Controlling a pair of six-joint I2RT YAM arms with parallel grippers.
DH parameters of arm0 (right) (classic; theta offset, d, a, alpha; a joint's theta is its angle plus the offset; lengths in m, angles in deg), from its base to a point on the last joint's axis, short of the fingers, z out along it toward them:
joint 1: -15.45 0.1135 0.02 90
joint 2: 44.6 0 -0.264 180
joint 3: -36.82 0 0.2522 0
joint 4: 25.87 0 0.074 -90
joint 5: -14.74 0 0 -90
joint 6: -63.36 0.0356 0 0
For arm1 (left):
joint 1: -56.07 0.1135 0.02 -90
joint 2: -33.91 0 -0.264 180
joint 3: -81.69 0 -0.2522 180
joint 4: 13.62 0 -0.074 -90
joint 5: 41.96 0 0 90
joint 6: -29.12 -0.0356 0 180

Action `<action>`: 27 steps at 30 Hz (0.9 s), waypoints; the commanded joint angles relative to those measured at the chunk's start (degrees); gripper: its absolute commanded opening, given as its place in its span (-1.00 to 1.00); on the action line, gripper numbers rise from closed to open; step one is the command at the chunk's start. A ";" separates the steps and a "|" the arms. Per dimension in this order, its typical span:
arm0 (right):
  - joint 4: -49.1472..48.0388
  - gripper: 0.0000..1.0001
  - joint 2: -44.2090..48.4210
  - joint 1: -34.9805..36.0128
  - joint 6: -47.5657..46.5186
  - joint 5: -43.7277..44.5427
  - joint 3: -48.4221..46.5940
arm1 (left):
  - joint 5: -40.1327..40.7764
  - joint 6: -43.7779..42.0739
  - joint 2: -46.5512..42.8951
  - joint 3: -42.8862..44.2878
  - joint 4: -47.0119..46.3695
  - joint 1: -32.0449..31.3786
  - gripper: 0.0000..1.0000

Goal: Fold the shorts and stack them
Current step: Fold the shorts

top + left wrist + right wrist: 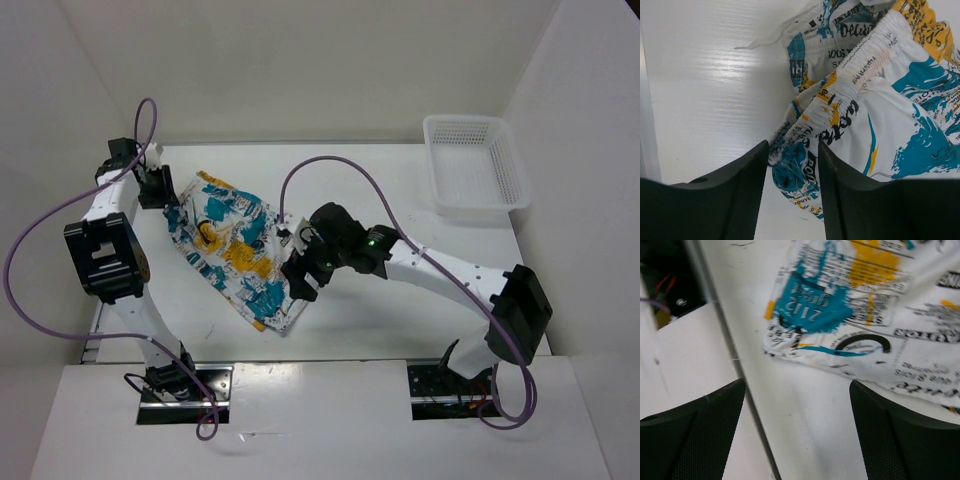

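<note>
While I watch the overhead feed, the shorts (235, 250) lie spread on the table (390, 320) between my two grippers. The left gripper (792, 145) sits at the far-left end of the cloth. Its jaws stand partway apart, with a bunched end of the elastic waistband (860, 65) lying in the gap between them; I cannot tell whether they pinch it or merely flank it. The rest of the garment runs ahead and to the right of those fingers. The right gripper (797, 382) is spread wide with only bare table between its fingers, and the printed hem corner lies just beyond their tips, not touching them. A white mesh basket (480, 208) stands well away, beyond the right arm.
</note>
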 commanded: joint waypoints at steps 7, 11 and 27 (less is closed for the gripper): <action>-11.80 0.79 -5.77 -16.65 18.65 17.00 3.76 | -1.21 -0.21 0.18 2.49 -3.66 0.09 0.29; -13.90 0.76 -10.08 -18.32 22.17 20.20 2.44 | -1.22 -0.21 0.71 3.02 -3.66 -0.52 0.43; -17.16 -0.40 -23.79 -18.32 27.18 18.35 -1.51 | 3.62 -0.21 7.21 0.22 -4.72 -2.80 0.65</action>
